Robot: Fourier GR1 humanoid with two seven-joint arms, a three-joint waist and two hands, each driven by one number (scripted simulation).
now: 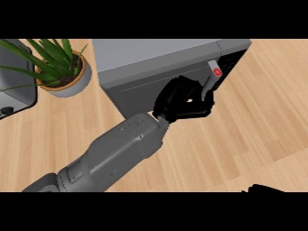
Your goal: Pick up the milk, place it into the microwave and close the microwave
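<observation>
Wooden counter [263, 126], viewed steeply from above.

1. The microwave [157, 54] stands at the far edge of the counter, near the middle. Its grey top faces the camera and its darker front face is turned towards the near edge. The door appears flush with the body. A control strip with a red button [217, 71] runs along its right end, with a pale handle bar [210, 85] just below the button.

2. The left hand [181, 100] is at the right part of the microwave's front, against the door face and just beside the handle bar. Its grey forearm [116, 155] runs diagonally up from the near left corner of the counter. The hand reads as a single dark mass against the dark door, so I cannot tell whether it is spread, pressed flat or closed on the handle.

3. No milk carton is visible on the counter or in the hand. If it is inside the microwave, the door and body hide it, so its position relative to the hand cannot be established.

4. Only a black sliver of the right hand [263, 188] shows, at the near edge towards the right corner and well apart from the microwave. Its state cannot be told.

5. A potted plant [61, 67] stands just left of the microwave, near the far edge. A toaster [8, 83] stands at the left edge, beside the plant.
</observation>
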